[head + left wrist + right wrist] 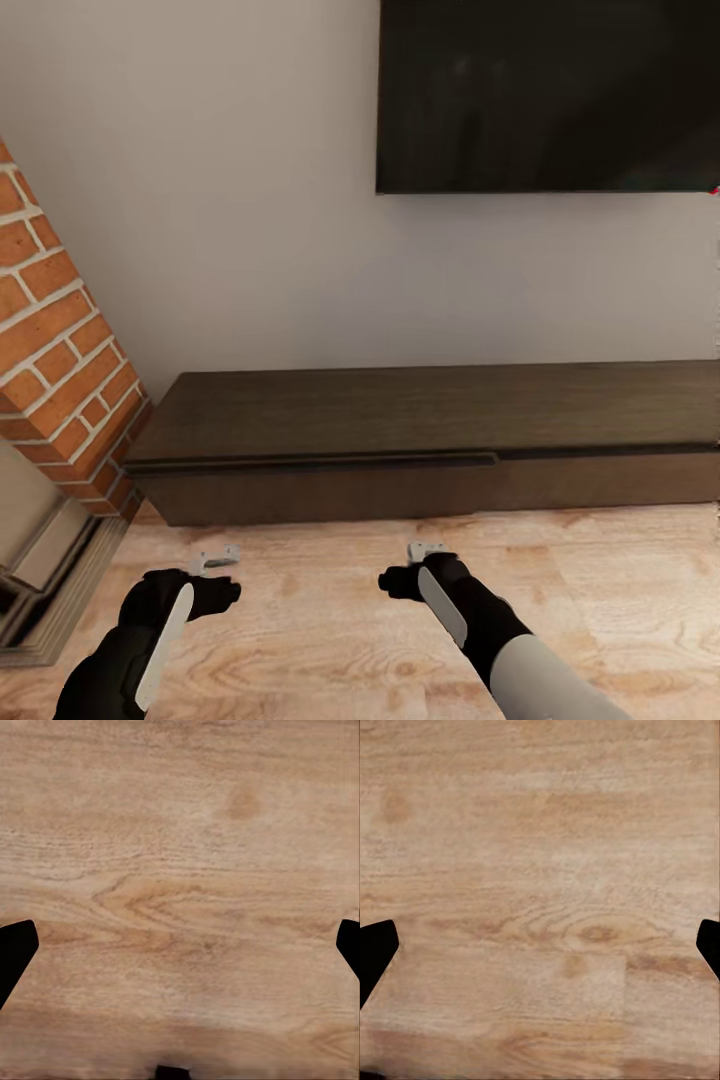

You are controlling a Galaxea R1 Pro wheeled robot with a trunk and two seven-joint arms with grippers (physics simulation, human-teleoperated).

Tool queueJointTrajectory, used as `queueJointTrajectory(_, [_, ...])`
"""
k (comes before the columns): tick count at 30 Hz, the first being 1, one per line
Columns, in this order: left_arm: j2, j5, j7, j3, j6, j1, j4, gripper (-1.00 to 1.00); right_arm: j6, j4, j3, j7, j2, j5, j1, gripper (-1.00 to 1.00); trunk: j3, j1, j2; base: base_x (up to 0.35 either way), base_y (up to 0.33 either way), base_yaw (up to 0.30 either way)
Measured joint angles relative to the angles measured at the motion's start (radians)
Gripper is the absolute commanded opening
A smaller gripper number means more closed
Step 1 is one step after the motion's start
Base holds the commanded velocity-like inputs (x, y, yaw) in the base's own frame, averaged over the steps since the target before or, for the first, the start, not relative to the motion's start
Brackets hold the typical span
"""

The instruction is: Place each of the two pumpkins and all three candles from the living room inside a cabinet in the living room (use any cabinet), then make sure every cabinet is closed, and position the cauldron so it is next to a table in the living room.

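Both arms sit low in front of me, left hand (215, 560) and right hand (425, 550) hanging over the wood floor (330, 640). Wrist views show plank grain with dark fingertips far out at each edge, so I read both hands as spread wide and carrying nothing.

Ahead: long low dark cabinet (430, 445) against the pale wall, TV screen (548, 95) mounted above it, brick fireplace (60, 360) at left. Cabinet's left front panel has a visible seam along its top and seems to stand out a touch from the right section; I can't tell whether it's shut flush or a crack ajar.

Task things: pumpkins, candles and cauldron aren't visible from where I'm parked. Could be inside the cabinet, could be elsewhere in the room; these views fit either.

Risks as I judge them:
- Cabinet is very low, so reaching its front means dropping the trunk; hands could scrape the floor.
- Driving closer with arms out front may knock the hands into the cabinet face.
- Swinging left risks clipping the brick corner or hearth edge.
- That left panel, if slightly ajar, would fail the all-closed condition. Needs a closer look.

Writing/brands: none readable. Screen is blank black, cabinet has no labels.
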State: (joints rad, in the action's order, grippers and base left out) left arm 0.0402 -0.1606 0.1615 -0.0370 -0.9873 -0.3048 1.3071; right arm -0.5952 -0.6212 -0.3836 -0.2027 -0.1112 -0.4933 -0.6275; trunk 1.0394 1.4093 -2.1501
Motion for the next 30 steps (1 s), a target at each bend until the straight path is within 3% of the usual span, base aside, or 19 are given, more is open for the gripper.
queueJointTrajectory(2, [0.0, -0.002, -0.002, 0.002, 0.005, 0.0, -0.094, 1.0, -0.003, 0.003, 0.025, 0.002, 0.001, -0.036, 0.003, 1.0, -0.006, -0.008, 0.014, -0.08, 0.0, 0.0])
queueJointTrajectory(5, [0.001, -0.015, -0.004, 0.002, 0.028, 0.0, -0.202, 1.0, 0.004, 0.015, 0.036, 0.003, 0.003, -0.055, 0.008, 1.0, -0.016, -0.02, 0.035, -0.024, 0.0, 0.0])
queueJointTrajectory(7, [0.003, -0.02, -0.003, 0.003, 0.091, 0.0, -0.269, 1.0, 0.011, 0.036, 0.037, 0.003, 0.002, -0.053, 0.017, 1.0, -0.022, -0.027, 0.049, -0.007, 0.0, 0.0])
queueJointTrajectory(13, [0.006, -0.022, -0.002, 0.003, 0.36, 0.0, -0.508, 1.0, 0.056, 0.061, 0.039, 0.005, 0.003, -0.055, 0.054, 1.0, -0.041, -0.05, 0.091, -0.001, 0.0, 0.0])
queueJointTrajectory(16, [0.009, -0.024, -0.003, -0.001, 0.416, 0.0, -0.551, 1.0, 0.068, 0.063, 0.038, 0.005, 0.003, -0.051, 0.07, 1.0, -0.05, -0.062, 0.112, 0.0, 0.0, 0.0])
queueJointTrajectory(21, [0.009, -0.025, -0.002, 0.0, 0.434, 0.0, -0.557, 1.0, 0.077, 0.093, 0.038, 0.004, 0.003, -0.048, 0.073, 1.0, -0.066, -0.081, 0.147, 0.0, 0.0, 0.0])
queueJointTrajectory(26, [0.009, -0.024, -0.002, -0.001, 0.466, 0.001, -0.596, 1.0, 0.161, 0.125, 0.038, 0.005, 0.003, -0.049, 0.073, 1.0, -0.081, -0.1, 0.182, 0.0, 0.0, 0.0])
queueJointTrajectory(30, [0.009, -0.024, -0.003, -0.002, 0.471, 0.001, -0.618, 1.0, 0.187, 0.139, 0.038, 0.005, 0.003, -0.048, 0.073, 1.0, -0.094, -0.116, 0.21, 0.0, 0.0, 0.0])
